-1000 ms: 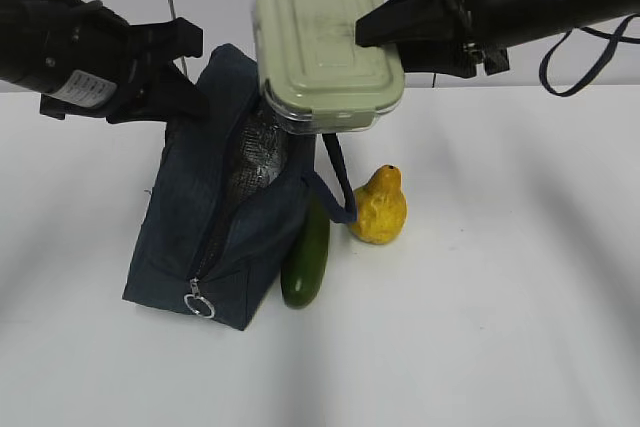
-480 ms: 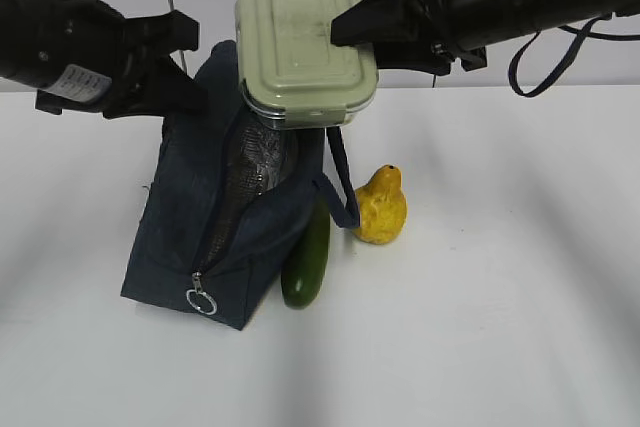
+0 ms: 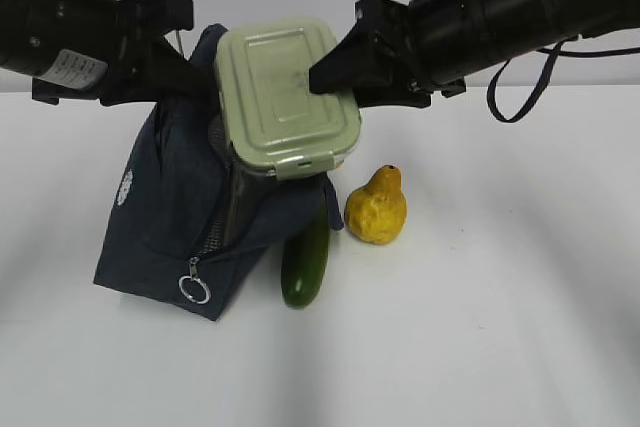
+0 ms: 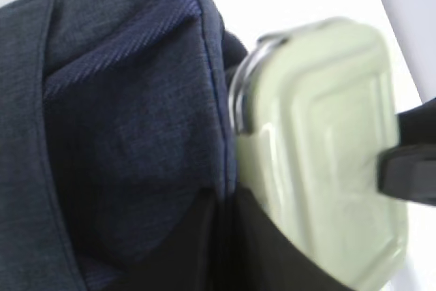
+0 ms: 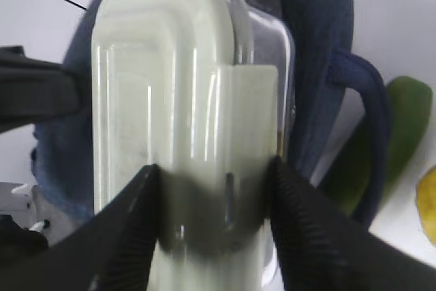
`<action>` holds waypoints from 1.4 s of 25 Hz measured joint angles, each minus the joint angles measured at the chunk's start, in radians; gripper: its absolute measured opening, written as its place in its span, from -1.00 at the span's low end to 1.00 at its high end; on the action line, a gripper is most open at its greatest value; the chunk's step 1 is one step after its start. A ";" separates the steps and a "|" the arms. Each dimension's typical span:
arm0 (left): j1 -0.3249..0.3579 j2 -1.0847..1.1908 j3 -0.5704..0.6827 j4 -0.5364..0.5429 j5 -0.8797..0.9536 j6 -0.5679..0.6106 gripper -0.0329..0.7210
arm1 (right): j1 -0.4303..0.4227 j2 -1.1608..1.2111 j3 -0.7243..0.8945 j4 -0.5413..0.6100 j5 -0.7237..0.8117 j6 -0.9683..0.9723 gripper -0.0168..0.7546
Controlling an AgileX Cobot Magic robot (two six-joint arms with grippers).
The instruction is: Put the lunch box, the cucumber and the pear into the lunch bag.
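The right jaws (image 5: 211,219) are clamped across one end of the box (image 3: 285,97), one finger on the sage lid and the other on the clear base, as the right wrist view shows. The box is held tilted in the air, its lid facing up and toward the camera in the exterior view, its lower end at the mouth of the bag (image 3: 170,217). How far that end has gone into the opening cannot be told; the box hides most of the opening.

The left jaws (image 3: 185,52) are pinched tight on the bag's upper edge at the far left of the opening; the left wrist view shows dark navy cloth gathered right at the fingers (image 4: 204,236), with the box's lid just beside them. The fabric is pulled up there, so the bag stands lifted at its far end and slopes down toward its near corner on the white surface (image 3: 480,327).

The zipper (image 3: 212,237) is open along the top, and its ring pull (image 3: 194,290) hangs at the near end. A looped handle (image 5: 371,134) drapes over the bag's right side.

The cucumber (image 3: 306,262) lies on the surface, touching or just beside the bag's right wall. The pear (image 3: 377,207) stands upright just right of it, outside the bag.
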 joint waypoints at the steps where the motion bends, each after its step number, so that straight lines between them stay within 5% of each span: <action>1: 0.000 0.000 0.000 0.000 -0.002 0.000 -0.90 | 0.004 0.002 0.000 -0.027 0.000 0.016 0.03; 8: 0.000 0.000 0.000 -0.010 -0.011 0.000 -0.90 | 0.008 0.006 0.000 -0.148 0.008 0.101 0.03; 35: 0.000 0.000 0.000 -0.186 0.017 0.081 -0.90 | 0.012 0.060 0.000 -0.145 -0.049 0.153 0.03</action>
